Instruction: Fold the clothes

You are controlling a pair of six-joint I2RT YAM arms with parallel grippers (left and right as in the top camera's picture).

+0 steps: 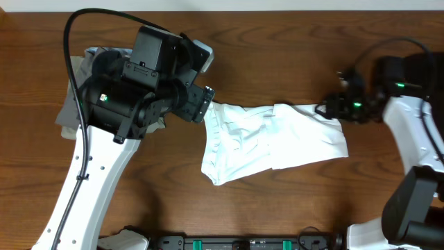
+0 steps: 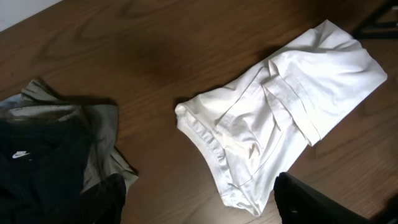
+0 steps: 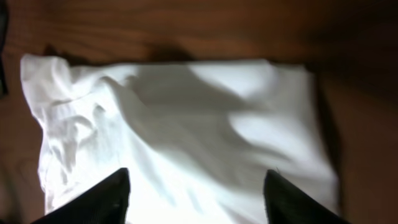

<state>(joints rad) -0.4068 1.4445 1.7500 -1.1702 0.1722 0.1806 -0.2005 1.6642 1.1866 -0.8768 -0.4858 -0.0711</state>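
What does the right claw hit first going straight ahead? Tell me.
The white shirt, lying directly ahead of the open right claw; how far off it is stays unclear.

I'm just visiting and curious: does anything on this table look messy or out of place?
Yes. The white shirt in the middle of the table is only roughly folded: slanted, left end bunched and wrinkled. At the left, dark and grey clothes lie in a loosely folded stack.
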